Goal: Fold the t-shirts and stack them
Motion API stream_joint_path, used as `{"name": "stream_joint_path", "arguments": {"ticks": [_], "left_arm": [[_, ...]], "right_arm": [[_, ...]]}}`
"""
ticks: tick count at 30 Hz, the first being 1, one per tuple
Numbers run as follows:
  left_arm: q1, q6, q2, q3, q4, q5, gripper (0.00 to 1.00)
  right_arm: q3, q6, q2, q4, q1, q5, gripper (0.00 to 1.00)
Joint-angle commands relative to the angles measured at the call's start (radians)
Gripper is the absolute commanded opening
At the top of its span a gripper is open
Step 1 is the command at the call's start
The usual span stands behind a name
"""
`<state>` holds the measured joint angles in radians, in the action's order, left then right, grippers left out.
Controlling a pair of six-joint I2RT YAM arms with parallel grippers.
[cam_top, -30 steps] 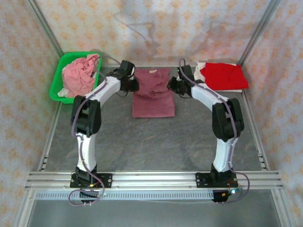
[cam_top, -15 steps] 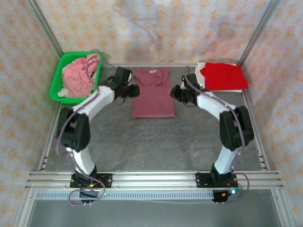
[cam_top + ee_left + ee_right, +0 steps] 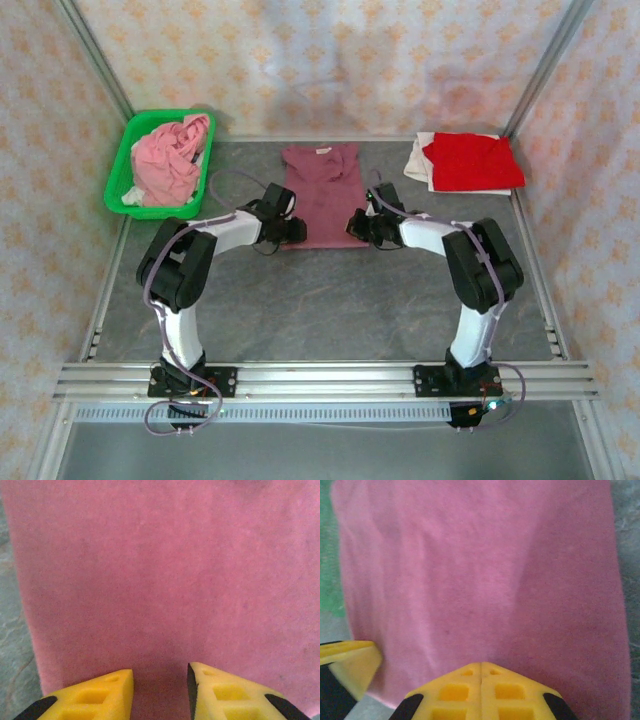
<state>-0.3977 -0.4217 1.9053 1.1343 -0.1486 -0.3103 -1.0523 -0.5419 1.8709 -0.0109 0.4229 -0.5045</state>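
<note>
Observed: both arms have travelled down the flanks of the maroon t-shirt (image 3: pixel 322 190), from beside its shoulders a moment earlier to its near hem now. The left gripper (image 3: pixel 292 230) sits at the hem's left corner and the right gripper (image 3: pixel 357 228) at its right corner.

The garment itself has not shifted. It lies flat in the middle of the table (image 3: pixel 330 300), collar to the far side, with its sleeves already turned in.

Left wrist view: the fingers (image 3: pixel 100 695) stand apart over the cloth, nothing yet pinched. Right wrist view: the jaws have come together, fingers (image 3: pixel 455 690) pressed tip to tip at the hem. Whether cloth is caught between them I cannot tell.

Red t-shirt (image 3: pixel 470 160) lies folded far right; pink t-shirt (image 3: pixel 165 160) waits in the green basket (image 3: pixel 118 190).

Assessment: a smoothing pull toward the near side looks about to start, with the left side not yet secured
</note>
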Motion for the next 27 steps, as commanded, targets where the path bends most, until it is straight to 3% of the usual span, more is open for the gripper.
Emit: {"name": "stream_joint_path", "arguments": {"ticks": [1,5,14,17,24,26,27], "left_arm": [[-0.002,-0.025,0.031,-0.047,0.029,-0.004,0.35],[-0.025,-0.060,-0.040,-0.152,0.076,0.009,0.35],[-0.093,-0.106,-0.208,-0.319,-0.035,0.088,0.36],[-0.094,-0.152,-0.290,-0.334,-0.074,0.114,0.39],[-0.087,-0.154,-0.585,-0.323,-0.274,0.115,0.62],[-0.075,-0.167,-0.641,-0.396,-0.250,0.083,0.74],[-0.059,-0.189,-0.657,-0.447,-0.216,0.044,0.75]], "right_arm": [[0.060,-0.036,0.006,-0.072,0.001,0.026,0.00],[0.158,-0.054,-0.017,-0.114,0.018,0.011,0.00],[0.379,-0.156,-0.212,-0.164,0.101,0.043,0.00],[0.376,-0.165,-0.281,-0.123,0.102,0.054,0.10],[0.435,-0.138,-0.573,-0.018,0.102,0.183,0.32],[0.501,-0.138,-0.650,-0.021,0.100,0.230,0.37],[0.528,-0.139,-0.679,-0.012,0.095,0.245,0.37]]}}
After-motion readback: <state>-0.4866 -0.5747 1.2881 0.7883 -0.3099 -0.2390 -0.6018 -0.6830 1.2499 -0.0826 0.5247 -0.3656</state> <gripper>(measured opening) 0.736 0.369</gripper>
